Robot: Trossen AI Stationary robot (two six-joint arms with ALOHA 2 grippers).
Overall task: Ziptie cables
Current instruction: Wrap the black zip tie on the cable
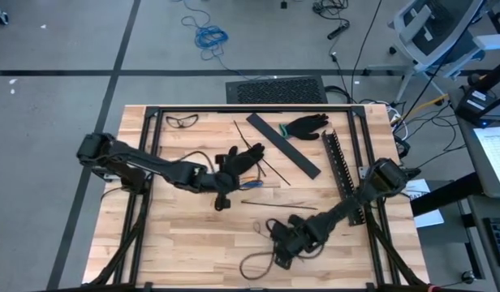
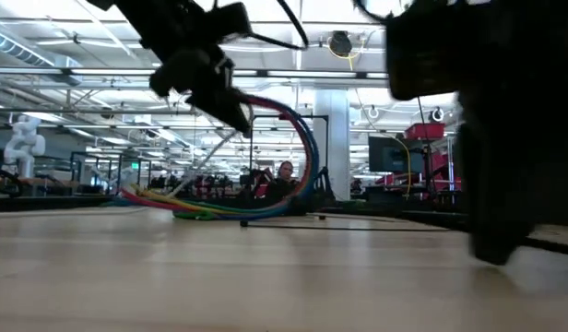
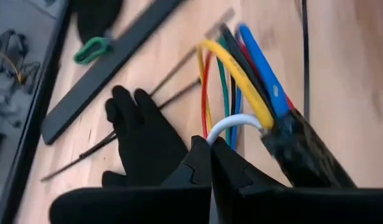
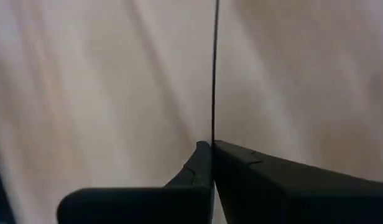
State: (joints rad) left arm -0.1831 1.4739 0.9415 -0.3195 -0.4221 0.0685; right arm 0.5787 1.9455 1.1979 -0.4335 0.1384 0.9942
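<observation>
Two dark arms reach over the wooden table [image 1: 193, 235], and this table is the biggest thing in view. On its far side lie a long flat black strip [image 1: 283, 145] and, near the right edge, a black slotted strip [image 1: 338, 166]. Between these two, at the far edge, lies a black glove [image 1: 305, 125], and a second black glove [image 1: 243, 156] lies near the middle of the table. The left gripper [image 3: 211, 163] is in the middle of the table, raised above the wood, with its fingers pressed together on a white wire of the cables [image 3: 238, 78]. The cables, yellow, blue, green, red and white, curve up from the table to this gripper, just beside the second glove. The right gripper [image 4: 212, 147] is low at the near side of the table, and its fingers are clenched on a thin black ziptie [image 4: 214, 74] which goes straight away from them. Several thin black sticks [image 1: 262, 166] lie near the cables.
</observation>
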